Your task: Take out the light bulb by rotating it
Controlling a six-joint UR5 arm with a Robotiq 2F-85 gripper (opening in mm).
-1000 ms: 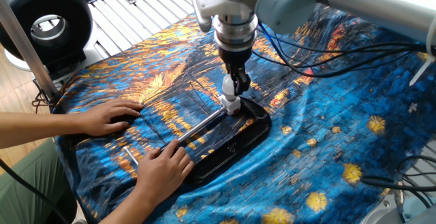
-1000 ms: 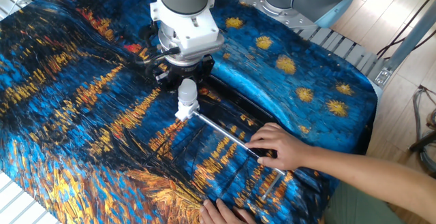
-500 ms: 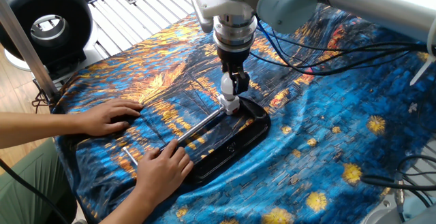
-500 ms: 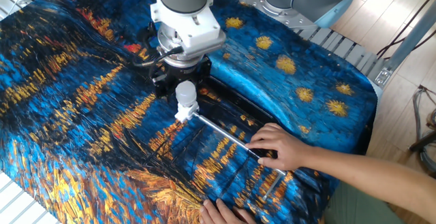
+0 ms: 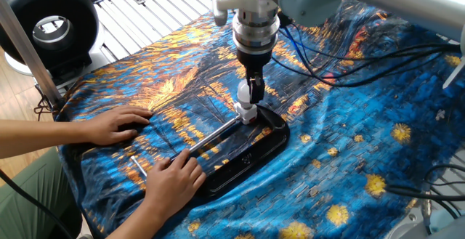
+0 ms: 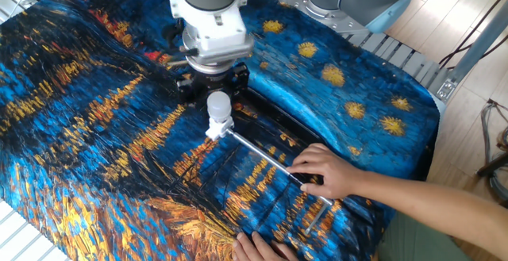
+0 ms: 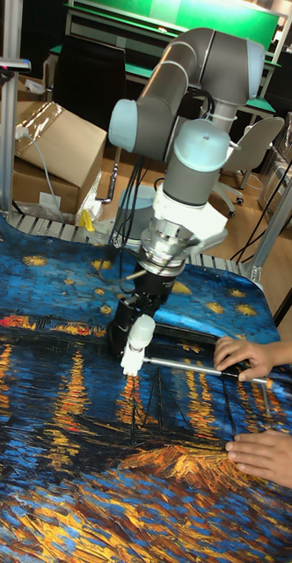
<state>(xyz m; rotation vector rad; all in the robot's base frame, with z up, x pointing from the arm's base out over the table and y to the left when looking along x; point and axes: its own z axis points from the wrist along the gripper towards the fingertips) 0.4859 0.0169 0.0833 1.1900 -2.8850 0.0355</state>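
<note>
The small white light bulb stands upright in the white cube socket, at the end of a metal rod. My gripper points straight down by the bulb. Its black fingers stand just behind the globe, with a gap to it showing in the other fixed view, so it looks open. The bulb's globe shows fully in front of the gripper.
A person's hands press on the patterned cloth and hold the rod down. The socket sits at the end of a black tray. A black ring-shaped device stands at the table's far left. Cables trail behind the arm.
The arm's wrist and gripper have risen slightly and shifted a little. The bulb and socket stay where they were. The hands have not moved.
</note>
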